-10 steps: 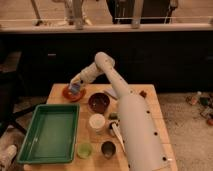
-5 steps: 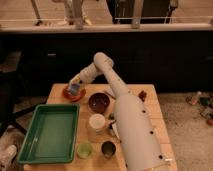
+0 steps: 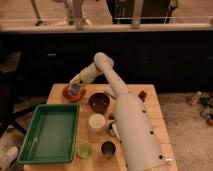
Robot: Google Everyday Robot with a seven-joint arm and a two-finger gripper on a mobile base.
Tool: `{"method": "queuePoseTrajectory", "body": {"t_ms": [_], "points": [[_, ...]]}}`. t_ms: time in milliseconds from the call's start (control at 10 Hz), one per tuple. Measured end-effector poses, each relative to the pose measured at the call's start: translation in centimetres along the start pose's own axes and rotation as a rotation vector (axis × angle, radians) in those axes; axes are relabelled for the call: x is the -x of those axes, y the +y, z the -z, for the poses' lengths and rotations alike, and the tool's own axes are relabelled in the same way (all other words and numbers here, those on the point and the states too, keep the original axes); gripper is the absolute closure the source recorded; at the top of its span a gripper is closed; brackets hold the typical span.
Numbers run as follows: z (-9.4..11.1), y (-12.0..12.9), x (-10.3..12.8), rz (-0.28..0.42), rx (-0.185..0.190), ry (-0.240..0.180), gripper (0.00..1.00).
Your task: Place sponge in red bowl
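Table [image 3: 150, 107]: light wooden top, filling the lower middle of the view; everything below stands on it.
Arm [image 3: 132, 127]: thick white limb rising from 5 o'clock, bending at an elbow near the table's far edge and reaching down toward 8 o'clock.
Green tray [image 3: 50, 132]: big rectangular bin at 8 o'clock on the table, long side running toward the camera, just left of the white cup.
Maroon bowl [image 3: 98, 102]: deep, dark, near the table's middle, just at 4 o'clock of the red bowl and touching or nearly touching the arm's side.
Red bowl [image 3: 66, 94]: shallow orange-red dish at the far left corner of the table, 10 o'clock from the maroon bowl; only its rim shows around the sponge and gripper.
White cup [image 3: 96, 122]: upright, at 6 o'clock of the maroon bowl.
Sponge [image 3: 75, 89]: small light-blue block sitting over the middle of the red bowl, directly under the gripper.
Gripper [image 3: 76, 85]: right over the red bowl, at the sponge's top; whether it clamps the sponge or has let go cannot be told.
Green cup [image 3: 84, 149]: small, at 6 o'clock of the white cup, beside the tray's near corner.
Dark cup [image 3: 108, 148]: small, at 3 o'clock of the green cup, against the arm.
Brown block [image 3: 142, 95]: small dark piece at the table's far right, 3 o'clock of the arm.
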Motion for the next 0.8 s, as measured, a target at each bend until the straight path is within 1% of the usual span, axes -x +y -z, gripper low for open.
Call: {"method": "queuePoseTrajectory", "body": {"t_ms": [100,200,800], "points": [[0.01,0.02,-0.01,0.000,0.000,0.000,0.25],[-0.05,0.08,0.00,-0.001,0.000,-0.001,0.21],[-0.10,0.12,0.02,-0.001,0.001,-0.001,0.20]]}}
